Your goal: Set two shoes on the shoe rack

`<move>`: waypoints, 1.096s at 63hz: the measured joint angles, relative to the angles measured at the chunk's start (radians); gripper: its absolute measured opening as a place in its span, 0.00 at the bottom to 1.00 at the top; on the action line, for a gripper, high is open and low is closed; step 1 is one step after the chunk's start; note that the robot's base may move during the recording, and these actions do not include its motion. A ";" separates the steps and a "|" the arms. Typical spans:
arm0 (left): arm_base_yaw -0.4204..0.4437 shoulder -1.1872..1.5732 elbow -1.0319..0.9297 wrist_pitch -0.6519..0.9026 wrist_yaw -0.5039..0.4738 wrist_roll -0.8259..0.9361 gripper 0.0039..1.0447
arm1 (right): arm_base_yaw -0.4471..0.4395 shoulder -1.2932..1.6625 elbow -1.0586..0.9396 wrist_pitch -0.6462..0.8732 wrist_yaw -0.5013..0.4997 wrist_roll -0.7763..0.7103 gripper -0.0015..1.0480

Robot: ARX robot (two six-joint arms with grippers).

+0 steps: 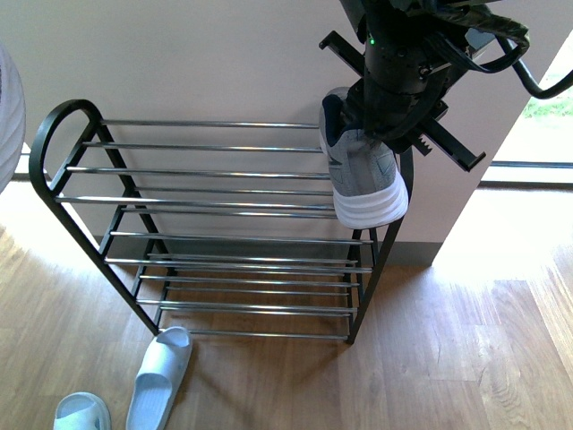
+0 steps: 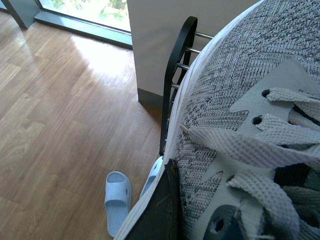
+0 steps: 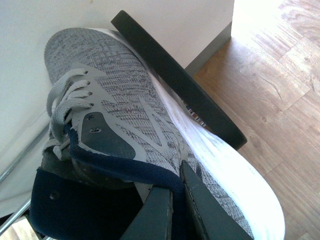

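**A:** Which step is this?

**B:** The first shoe is going on. The right gripper (image 3: 177, 192) is clamped on the navy collar of the grey sneaker (image 1: 363, 175). It hangs tilted at the right end of the rack's (image 1: 63, 116) top tier, sole beside the black frame.

**A:** What does the next move need?

**B:** Level it, lower it onto the bars, then let go.

**A:** And the arms?

**B:** The right reaches down from above. The left gripper (image 2: 164, 205) shows one finger against the other sneaker (image 2: 240, 100), so it's probably gripping.
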 joint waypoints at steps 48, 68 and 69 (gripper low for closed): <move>0.000 0.000 0.000 0.000 0.000 0.000 0.01 | 0.003 0.003 0.064 0.213 -0.048 -0.275 0.62; 0.000 0.000 0.000 0.000 -0.001 0.000 0.01 | 0.024 -0.597 -0.570 0.463 -0.420 -0.540 0.91; 0.000 0.000 0.000 0.000 -0.001 0.000 0.01 | 0.023 -0.619 -0.589 0.463 -0.431 -0.544 0.91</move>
